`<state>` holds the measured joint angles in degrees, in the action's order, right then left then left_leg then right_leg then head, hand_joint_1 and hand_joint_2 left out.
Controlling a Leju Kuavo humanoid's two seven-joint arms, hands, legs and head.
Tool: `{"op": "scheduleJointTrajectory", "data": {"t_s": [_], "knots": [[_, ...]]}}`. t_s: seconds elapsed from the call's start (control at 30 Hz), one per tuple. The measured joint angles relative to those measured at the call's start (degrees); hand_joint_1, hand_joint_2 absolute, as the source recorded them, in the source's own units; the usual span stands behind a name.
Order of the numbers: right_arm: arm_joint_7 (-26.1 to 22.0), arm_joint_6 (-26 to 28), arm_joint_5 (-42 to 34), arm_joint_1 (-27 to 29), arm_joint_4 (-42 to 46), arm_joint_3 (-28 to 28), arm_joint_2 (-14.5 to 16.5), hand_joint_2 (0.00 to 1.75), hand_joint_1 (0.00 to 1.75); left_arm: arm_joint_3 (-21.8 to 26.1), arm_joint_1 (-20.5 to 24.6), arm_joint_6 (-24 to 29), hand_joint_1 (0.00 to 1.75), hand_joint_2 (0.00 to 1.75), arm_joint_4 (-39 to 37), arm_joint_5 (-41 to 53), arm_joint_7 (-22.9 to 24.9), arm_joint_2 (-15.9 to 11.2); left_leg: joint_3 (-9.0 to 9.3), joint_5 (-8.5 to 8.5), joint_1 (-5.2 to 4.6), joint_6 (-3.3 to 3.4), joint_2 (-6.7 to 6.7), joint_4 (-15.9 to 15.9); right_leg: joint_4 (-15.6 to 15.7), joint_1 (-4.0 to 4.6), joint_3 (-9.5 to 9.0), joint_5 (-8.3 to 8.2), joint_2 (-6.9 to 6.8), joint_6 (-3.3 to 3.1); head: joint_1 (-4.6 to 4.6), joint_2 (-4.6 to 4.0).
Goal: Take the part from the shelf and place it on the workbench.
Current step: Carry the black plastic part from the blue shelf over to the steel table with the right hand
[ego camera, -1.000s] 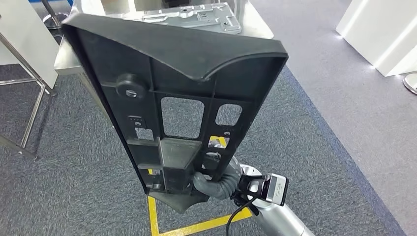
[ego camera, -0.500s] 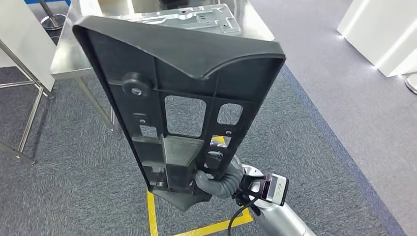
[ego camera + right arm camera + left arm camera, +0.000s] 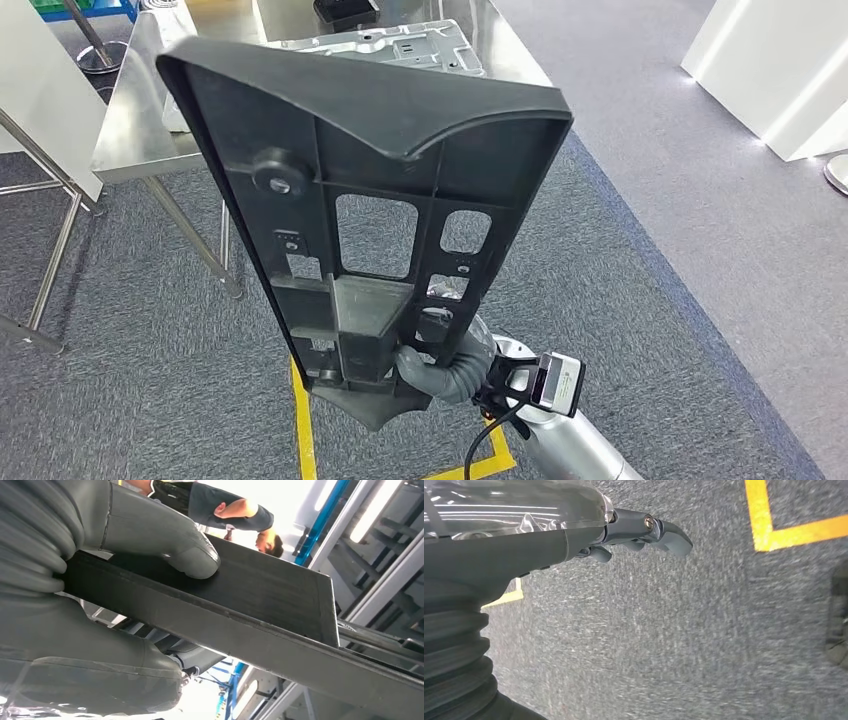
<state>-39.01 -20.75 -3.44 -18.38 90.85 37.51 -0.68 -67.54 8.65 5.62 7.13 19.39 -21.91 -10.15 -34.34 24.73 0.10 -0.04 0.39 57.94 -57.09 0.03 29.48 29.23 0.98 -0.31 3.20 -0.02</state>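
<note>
We see the right hand (image 3: 425, 365) gripping the black plastic panel (image 3: 375, 215) at its lower end, panel upright and tilted a bit, ribbed back side with cutouts facing the head camera. In the right wrist view the thumb (image 3: 190, 555) presses one face of the panel edge and the fingers (image 3: 100, 665) wrap the other side, so they're clamped on it. Panel is up in the air above the grey carpet (image 3: 150, 380), its top edge overlapping the steel desk (image 3: 135, 130) in the head view. A stamped metal plate (image 3: 400, 48) lies on that desk. Left hand (image 3: 624, 530) hangs over the carpet, fingers (image 3: 669, 535) loosely curled, holding nothing. Yellow floor tape (image 3: 305, 440) sits below the panel. A person (image 3: 220, 505) appears in the right wrist view.
</note>
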Motion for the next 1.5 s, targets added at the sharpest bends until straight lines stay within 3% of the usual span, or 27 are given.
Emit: {"op": "scheduleJointTrajectory", "data": {"t_s": [0.07,0.1,0.2,0.23,0.27,0.3,0.37,0.43,0.53,0.6,0.7,0.73,0.77,0.8,0.87,0.93,1.0,1.1,1.13,1.2,1.23,1.27,1.3,1.37,1.4,1.43,1.5], "knots": [[0.0,-0.02,0.07,-0.08,0.01,-0.01,-0.01,1.75,1.75,0.2,-0.13,0.18,0.0,1.75,0.0,0.0,0.11,-0.08,0.45,0.05,0.3,0.58,0.0,-0.59,-0.84,0.0,0.14,0.76,-0.16,0.64,-0.01,0.0],[0.0,-0.04,0.1,-0.14,0.01,-0.02,-0.01,1.75,1.75,0.33,-0.15,0.25,0.0,1.75,0.0,-0.01,0.17,-0.08,0.77,0.1,0.5,0.88,0.01,-0.88,-2.68,-0.02,0.98,1.78,-0.25,0.92,-0.01,0.0],[0.0,-0.26,0.22,-0.03,-0.19,-0.03,-0.08,1.75,1.75,0.7,-0.22,0.3,0.0,1.75,0.0,-0.01,0.25,-0.08,1.39,0.63,0.55,1.3,0.05,-1.03,-14.03,-0.36,7.57,6.11,-0.41,1.39,-0.01,0.0],[0.0,-0.39,0.28,0.08,-0.31,-0.04,-0.12,1.75,1.75,0.77,-0.28,0.28,0.0,1.75,0.0,-0.01,0.25,-0.07,1.63,0.88,0.54,1.3,0.05,-1.01,-16.76,-0.45,9.58,6.35,-0.43,1.49,-0.01,0.0],[0.0,-0.52,0.32,0.14,-0.4,-0.04,-0.17,1.75,1.75,0.81,-0.34,0.26,0.0,1.75,0.0,-0.01,0.24,-0.05,1.96,1.16,0.54,1.24,0.02,-1.0,-17.26,-0.54,10.54,5.3,-0.47,1.56,-0.01,0.0],[0.0,-0.61,0.35,0.17,-0.46,-0.04,-0.2,1.75,1.75,0.83,-0.38,0.24,0.0,1.75,0.0,-0.01,0.24,-0.02,2.42,1.48,0.55,1.15,-0.01,-0.98,-15.3,-0.64,10.23,3.09,-0.53,1.56,-0.01,0.0],[0.0,-0.73,0.36,0.14,-0.52,-0.04,-0.26,1.75,1.75,0.86,-0.41,0.21,0.0,1.75,0.0,-0.01,0.21,0.05,3.4,2.28,0.48,0.75,-0.07,-0.93,-7.42,-0.74,7.35,-2.07,-0.76,1.38,-0.01,0.0],[0.0,-0.79,0.37,0.09,-0.6,-0.05,-0.3,1.75,1.75,0.91,-0.35,0.17,0.0,1.75,0.0,-0.01,0.17,0.07,3.82,2.92,0.28,0.11,-0.08,-0.81,-2.05,-0.61,5.26,-4.11,-0.88,0.99,-0.01,0.0],[0.0,-0.8,0.41,0.07,-0.68,-0.13,-0.32,1.75,1.75,0.99,-0.22,0.15,0.0,1.75,0.0,0.01,0.15,0.09,4.03,3.37,0.35,-0.95,0.03,-0.94,-1.04,-0.41,4.95,-3.72,-0.68,0.06,-0.01,0.0],[0.0,-0.8,0.43,-0.02,-0.66,-0.15,-0.29,1.75,1.75,1.02,-0.09,0.19,0.0,1.75,0.0,0.01,0.15,0.1,3.3,4.73,0.52,-1.56,0.03,1.19,-0.62,-0.53,4.39,-3.6,-0.64,-0.68,-0.01,0.0],[0.0,-0.8,0.44,-0.05,-0.73,-0.15,-0.27,1.75,1.75,1.03,-0.13,0.21,0.0,1.75,0.0,0.01,0.16,0.08,-2.41,9.28,0.6,-2.17,-0.01,12.27,-0.41,-0.42,3.6,-3.12,-0.65,-1.37,-0.01,0.0],[0.0,-0.8,0.44,-0.01,-0.79,-0.15,-0.28,1.75,1.75,1.03,-0.21,0.21,0.0,1.75,0.0,0.01,0.16,0.08,-4.43,9.89,0.6,-2.22,0.0,15.39,-0.42,-0.3,3.39,-2.91,-0.62,-1.47,0.0,0.0],[0.0,-0.8,0.44,0.04,-0.84,-0.15,-0.28,1.75,1.75,1.03,-0.26,0.2,0.0,1.75,0.0,0.01,0.16,0.1,-5.56,9.38,0.6,-2.16,-0.01,16.54,-0.42,-0.18,3.14,-2.7,-0.55,-1.52,0.0,0.0],[0.0,-0.8,0.44,0.07,-0.86,-0.15,-0.28,1.75,1.75,1.03,-0.29,0.18,0.0,1.75,0.0,0.01,0.16,0.12,-5.56,7.67,0.58,-1.96,-0.01,15.31,-0.43,-0.04,2.77,-2.45,-0.46,-1.54,0.0,0.0],[0.0,-0.8,0.44,0.07,-0.85,-0.15,-0.28,1.75,1.75,1.03,-0.25,0.15,0.0,1.75,-0.01,0.01,0.16,0.06,-2.67,2.73,0.36,-1.11,-0.05,7.51,-0.41,0.17,1.92,-1.89,-0.35,-1.5,-0.01,0.0],[0.0,-0.8,0.45,0.06,-0.83,-0.16,-0.28,1.75,1.75,1.03,-0.12,0.13,0.0,1.75,-0.01,0.0,0.16,-0.05,-0.01,0.21,-0.09,-0.14,-0.05,1.18,-0.48,0.37,1.54,-1.42,-0.27,-1.17,-0.01,0.0],[0.0,-0.8,0.46,0.12,-0.82,-0.16,-0.28,1.75,1.75,1.03,0.0,0.1,0.0,1.75,0.0,-0.01,0.2,-0.1,0.53,0.34,-0.45,0.42,-0.04,-0.12,-0.45,0.36,1.6,-1.2,-0.24,-0.58,0.01,0.0],[0.0,-0.8,0.47,0.07,-0.7,-0.17,-0.27,1.75,1.75,1.03,0.03,0.11,0.0,1.75,0.0,-0.01,0.21,-0.03,1.26,0.23,0.02,1.07,-0.03,-1.11,-2.0,0.31,2.04,0.05,-0.36,0.39,0.0,0.0],[0.0,-0.8,0.47,0.04,-0.67,-0.17,-0.27,1.75,1.75,1.03,0.04,0.11,0.0,1.75,0.0,-0.01,0.2,0.01,1.6,0.22,0.23,1.3,0.0,-1.45,-4.45,0.25,3.16,1.37,-0.41,0.71,-0.01,0.0],[0.0,-0.81,0.48,0.16,-0.64,-0.17,-0.31,1.75,1.75,1.03,0.05,0.1,0.0,1.75,0.0,-0.01,0.18,0.08,1.92,0.48,0.24,1.55,0.05,-1.53,-12.24,-0.14,7.37,4.72,-0.46,1.22,-0.01,0.0],[0.0,-0.81,0.48,0.28,-0.65,-0.18,-0.33,1.75,1.75,1.03,0.02,0.07,0.0,1.75,0.0,-0.01,0.18,0.12,2.06,0.67,0.26,1.56,0.05,-1.49,-15.63,-0.34,9.47,5.63,-0.48,1.46,-0.01,0.0],[0.0,-0.82,0.49,0.39,-0.65,-0.18,-0.34,1.75,1.75,1.03,-0.01,0.04,0.0,1.75,0.0,-0.01,0.17,0.16,2.26,0.89,0.3,1.48,0.03,-1.44,-17.25,-0.55,10.77,5.4,-0.51,1.69,-0.01,0.0],[0.0,-0.82,0.49,0.45,-0.65,-0.18,-0.35,1.75,1.75,1.03,-0.04,0.01,0.0,1.75,0.0,-0.01,0.16,0.21,2.55,1.16,0.38,1.36,0.01,-1.36,-16.44,-0.74,10.84,3.9,-0.57,1.89,-0.01,0.0],[0.0,-0.82,0.49,0.44,-0.65,-0.18,-0.35,1.75,1.75,1.03,-0.08,-0.02,0.0,1.75,0.0,-0.01,0.16,0.28,3.34,1.91,0.54,0.93,-0.05,-1.12,-9.04,-1.15,8.02,-1.08,-0.78,2.15,-0.01,0.0],[0.0,-0.82,0.49,0.43,-0.66,-0.18,-0.36,1.75,1.75,1.03,-0.06,-0.02,0.0,1.75,0.0,-0.01,0.17,0.29,3.6,2.32,0.49,0.61,-0.09,-0.92,-5.22,-1.19,6.37,-2.8,-0.86,2.14,-0.01,0.0],[0.0,-0.82,0.49,0.43,-0.66,-0.18,-0.37,1.75,1.75,1.03,-0.04,-0.02,0.0,1.75,0.0,-0.01,0.18,0.29,3.73,2.65,0.41,0.27,-0.12,-0.78,-2.61,-1.2,5.28,-3.71,-0.89,1.95,-0.01,0.0],[0.0,-0.83,0.49,0.44,-0.67,-0.19,-0.37,1.75,1.75,1.03,0.01,-0.03,0.0,1.75,0.0,-0.01,0.18,0.29,3.79,3.01,0.3,-0.45,-0.12,-0.73,-1.38,-0.93,4.77,-3.54,-0.78,1.24,-0.01,0.0]]}}
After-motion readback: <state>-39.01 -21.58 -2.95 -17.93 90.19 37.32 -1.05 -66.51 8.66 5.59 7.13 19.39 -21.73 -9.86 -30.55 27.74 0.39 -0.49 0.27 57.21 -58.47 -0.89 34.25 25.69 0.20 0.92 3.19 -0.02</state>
